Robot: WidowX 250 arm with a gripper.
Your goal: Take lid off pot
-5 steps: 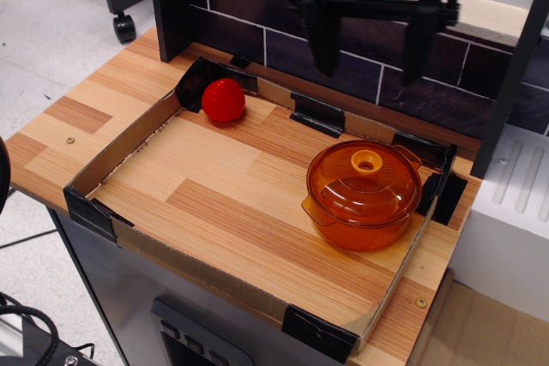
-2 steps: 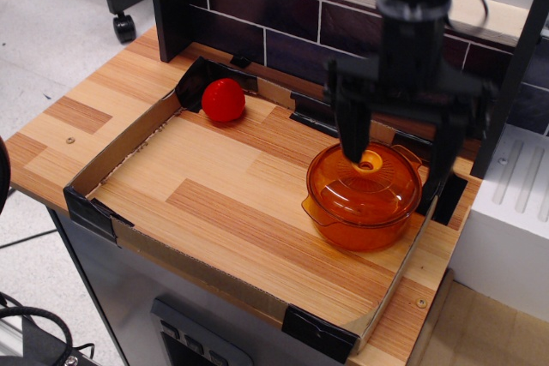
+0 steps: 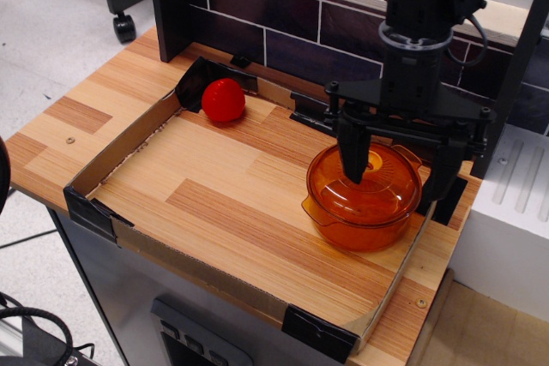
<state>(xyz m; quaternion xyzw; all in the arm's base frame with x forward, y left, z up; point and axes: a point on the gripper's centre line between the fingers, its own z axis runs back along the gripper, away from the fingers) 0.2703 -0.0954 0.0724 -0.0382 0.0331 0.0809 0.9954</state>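
Observation:
The orange translucent pot (image 3: 350,229) stands at the right end of the cardboard-walled tray (image 3: 120,153). The domed orange lid (image 3: 360,193) sits on it, and its yellow-orange knob (image 3: 376,163) is partly hidden. My black gripper (image 3: 396,169) hangs directly over the lid, open wide. The fingertip on the image left is down at the lid's top, just left of the knob. The fingertip on the image right is at the pot's right rim, near the side handle. Nothing is held.
A red ball (image 3: 223,99) lies in the tray's far left corner. A dark tiled back wall (image 3: 274,19) runs behind the tray. A white unit (image 3: 506,212) stands right of the table. Black tape pieces (image 3: 316,114) hold the tray walls.
The gripper has come down and to the right, from high over the back wall to just above the lid. The pot, lid and ball have not moved.

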